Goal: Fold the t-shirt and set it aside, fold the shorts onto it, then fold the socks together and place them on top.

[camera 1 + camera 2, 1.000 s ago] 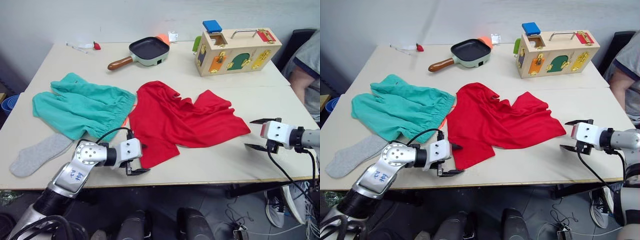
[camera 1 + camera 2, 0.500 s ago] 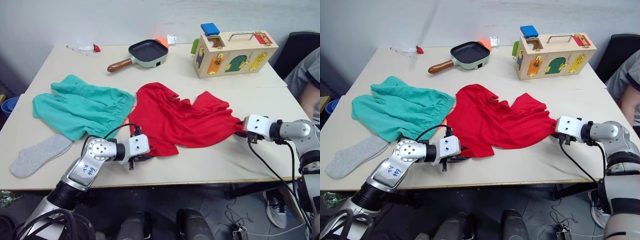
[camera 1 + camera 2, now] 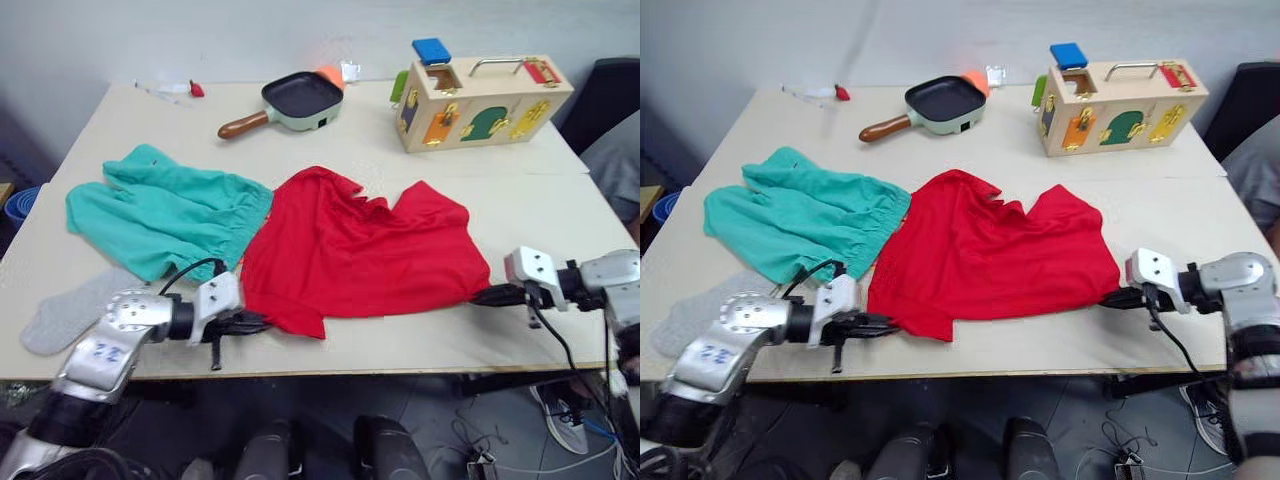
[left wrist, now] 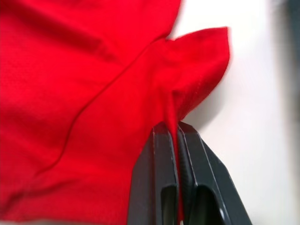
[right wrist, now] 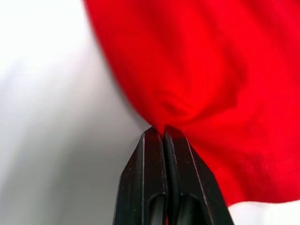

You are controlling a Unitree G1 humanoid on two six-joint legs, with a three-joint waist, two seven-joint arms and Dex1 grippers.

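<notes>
The red t-shirt [image 3: 360, 255] lies spread across the middle of the table [image 3: 420, 335]. My left gripper [image 3: 255, 322] is shut on its near left hem, and the fabric shows pinched between the fingers [image 4: 161, 154]. My right gripper [image 3: 485, 296] is shut on the shirt's near right corner, with cloth bunched at its fingertips [image 5: 152, 145]. To the shirt's left lie the teal shorts [image 3: 165, 215], their waistband touching the shirt. One grey sock [image 3: 60, 315] lies flat at the near left, partly behind my left arm.
A pan with a wooden handle [image 3: 295, 100] and a wooden latch box [image 3: 485, 100] stand at the back of the table. Small items [image 3: 195, 90] sit at the back left. A person's arm [image 3: 620, 150] shows at the right edge.
Both grippers moved in from the sides and shut on the shirt's near edge. They then drew apart, which stretched the shirt wider and flatter.
</notes>
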